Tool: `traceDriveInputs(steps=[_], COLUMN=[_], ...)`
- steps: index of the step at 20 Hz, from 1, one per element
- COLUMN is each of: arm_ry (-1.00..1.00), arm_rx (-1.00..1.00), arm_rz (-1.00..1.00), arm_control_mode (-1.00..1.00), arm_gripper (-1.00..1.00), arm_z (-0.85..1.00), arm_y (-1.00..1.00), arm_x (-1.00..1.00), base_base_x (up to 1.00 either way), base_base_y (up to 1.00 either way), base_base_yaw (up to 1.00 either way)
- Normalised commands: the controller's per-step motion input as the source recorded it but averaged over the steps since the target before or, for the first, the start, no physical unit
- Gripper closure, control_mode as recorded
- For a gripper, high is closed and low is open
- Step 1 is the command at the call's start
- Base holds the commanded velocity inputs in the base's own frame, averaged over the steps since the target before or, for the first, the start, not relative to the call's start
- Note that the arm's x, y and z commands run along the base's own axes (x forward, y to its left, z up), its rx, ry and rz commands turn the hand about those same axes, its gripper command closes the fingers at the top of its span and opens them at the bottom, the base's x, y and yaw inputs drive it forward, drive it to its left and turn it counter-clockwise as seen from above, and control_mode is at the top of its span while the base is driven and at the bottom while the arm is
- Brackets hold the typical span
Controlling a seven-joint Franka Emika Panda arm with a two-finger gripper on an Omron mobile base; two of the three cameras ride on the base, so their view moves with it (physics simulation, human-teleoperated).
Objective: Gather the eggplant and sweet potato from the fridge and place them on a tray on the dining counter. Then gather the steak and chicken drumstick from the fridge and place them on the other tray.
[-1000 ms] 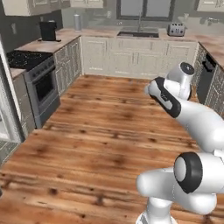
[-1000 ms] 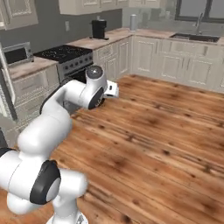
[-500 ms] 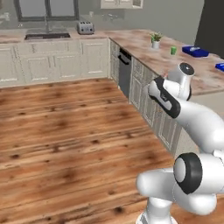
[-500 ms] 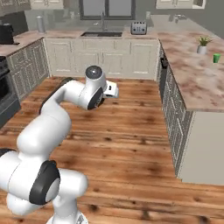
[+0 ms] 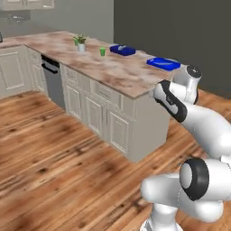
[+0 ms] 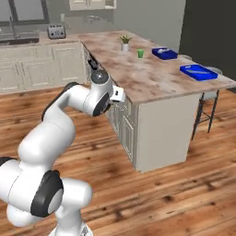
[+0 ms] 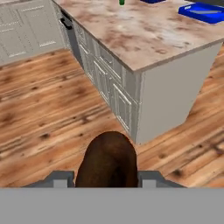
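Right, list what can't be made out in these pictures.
- Sweet potato: its lower part is cut off at the bottom of the hand view.
- Gripper: in the left base view the arm's own wrist hides it.
- Far tray: contents too small to tell in both base views.
- Near tray: cut by the hand view's edge.

I see the dining counter (image 6: 152, 76) as brown-and-cream marbled stone, smooth, faint sheen. Floor (image 5: 54, 153) is knotty wood planks, slightly glossy. Cabinet fronts (image 7: 111, 83) look like matt painted panels. Two trays (image 6: 199, 72) look like blue plastic. Sweet potato (image 7: 108, 162) looks matt, dull reddish-brown skin.
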Motion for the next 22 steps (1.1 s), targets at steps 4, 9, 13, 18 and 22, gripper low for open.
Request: traceDriveInputs(steps=[4, 9, 13, 18, 22], arm_ry=[0.00, 0.00, 0.00, 0.00, 0.00], arm_rx=[0.00, 0.00, 0.00, 0.00, 0.00], arm_rz=[0.00, 0.00, 0.00, 0.00, 0.00], arm_control_mode=[1.00, 1.00, 1.00, 1.00, 1.00], arm_gripper=[1.00, 1.00, 1.00, 1.00, 1.00], arm_z=[0.00, 0.00, 0.00, 0.00, 0.00], arm_y=[0.00, 0.00, 0.00, 0.00, 0.00], arm_x=[0.00, 0.00, 0.00, 0.00, 0.00], base_base_x=[0.86, 1.00, 1.00, 0.68, 0.41], base_base_y=[0.04, -0.05, -0.42, -0.92, -1.00], base_base_yaw=[-0.67, -0.25, 0.00, 0.05, 0.02])
